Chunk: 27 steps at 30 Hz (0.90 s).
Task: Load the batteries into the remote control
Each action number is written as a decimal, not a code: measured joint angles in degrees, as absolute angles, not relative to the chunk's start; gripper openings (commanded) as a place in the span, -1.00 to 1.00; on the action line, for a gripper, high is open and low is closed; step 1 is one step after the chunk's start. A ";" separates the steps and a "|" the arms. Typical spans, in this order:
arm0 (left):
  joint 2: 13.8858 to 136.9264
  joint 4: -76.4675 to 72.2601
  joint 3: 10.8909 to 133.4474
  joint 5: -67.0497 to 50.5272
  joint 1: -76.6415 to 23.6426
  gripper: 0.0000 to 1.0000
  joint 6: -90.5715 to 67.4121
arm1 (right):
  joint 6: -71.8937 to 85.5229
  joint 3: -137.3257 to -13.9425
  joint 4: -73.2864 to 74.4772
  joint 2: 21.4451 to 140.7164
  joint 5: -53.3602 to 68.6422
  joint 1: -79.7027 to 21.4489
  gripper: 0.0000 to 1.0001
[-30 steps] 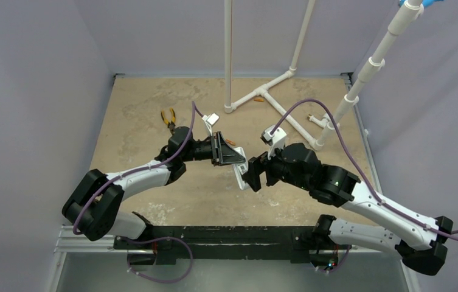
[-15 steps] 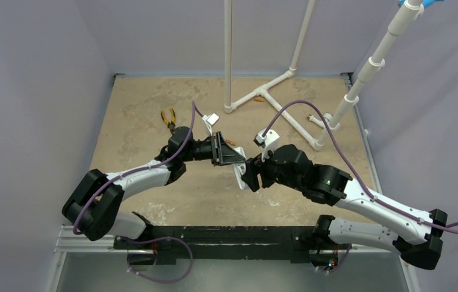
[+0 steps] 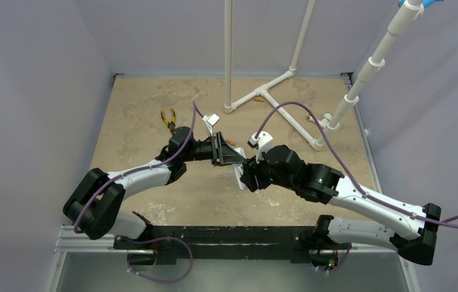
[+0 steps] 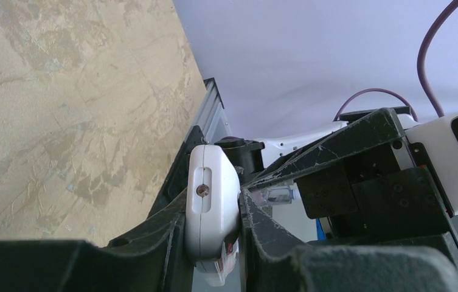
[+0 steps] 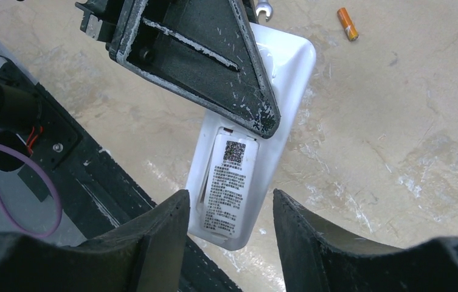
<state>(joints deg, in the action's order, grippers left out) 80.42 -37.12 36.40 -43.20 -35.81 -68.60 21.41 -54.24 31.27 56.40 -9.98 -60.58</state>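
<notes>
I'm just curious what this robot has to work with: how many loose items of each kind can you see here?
remote control: 1
batteries: 2
pliers: 1
wrench: 1
Total: 5

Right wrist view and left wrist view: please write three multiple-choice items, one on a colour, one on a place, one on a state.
1. The remote is:
A black; B yellow; C white.
2. The battery in the right wrist view lies:
A in the remote's recess; B on the table; C in a gripper.
3. The left gripper is:
A shut on the remote; B open; C shut on pliers.

Answers:
1 C: its shell shows white in both wrist views.
2 B: it lies on the bare table beyond the remote, apart from it.
3 A: the left wrist view shows the remote clamped in it.
</notes>
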 measured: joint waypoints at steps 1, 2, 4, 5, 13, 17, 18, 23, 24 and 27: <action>80.47 -37.12 36.40 -43.20 -35.81 -1.00 -68.60 | 21.39 -54.24 31.24 56.53 -9.98 -60.71 -0.02; 80.51 -37.12 36.40 -43.20 -35.81 -1.00 -68.60 | 21.43 -54.24 31.24 56.64 -9.98 -60.71 -0.03; 80.58 -37.15 36.40 -43.20 -35.81 -1.00 -68.62 | 21.41 -54.24 31.29 56.82 -9.98 -60.75 -0.03; 80.60 -37.15 36.40 -43.20 -35.81 -1.00 -68.62 | 21.41 -54.24 31.29 56.90 -9.98 -60.75 -0.03; 80.68 -37.15 36.40 -43.20 -35.81 -1.00 -68.60 | 21.32 -54.24 31.75 57.89 -9.98 -60.77 -0.20; 81.14 -36.97 36.40 -43.07 -35.81 -1.00 -68.49 | 21.06 -54.43 32.12 58.57 -10.02 -60.82 -0.42; 81.32 -36.91 36.40 -43.16 -35.81 -1.00 -68.51 | 20.88 -54.46 32.36 58.72 -10.11 -60.82 -0.45; 81.76 -36.25 36.40 -43.24 -35.81 -1.00 -68.49 | 20.49 -54.46 33.12 59.51 -10.61 -60.82 -0.49; 81.76 -36.23 36.40 -43.27 -35.81 -1.00 -68.47 | 20.43 -54.46 33.17 59.53 -10.61 -60.82 -0.49; 81.76 -36.27 36.40 -43.24 -35.81 -1.00 -68.51 | 20.32 -54.54 33.23 59.40 -10.83 -60.82 -0.51</action>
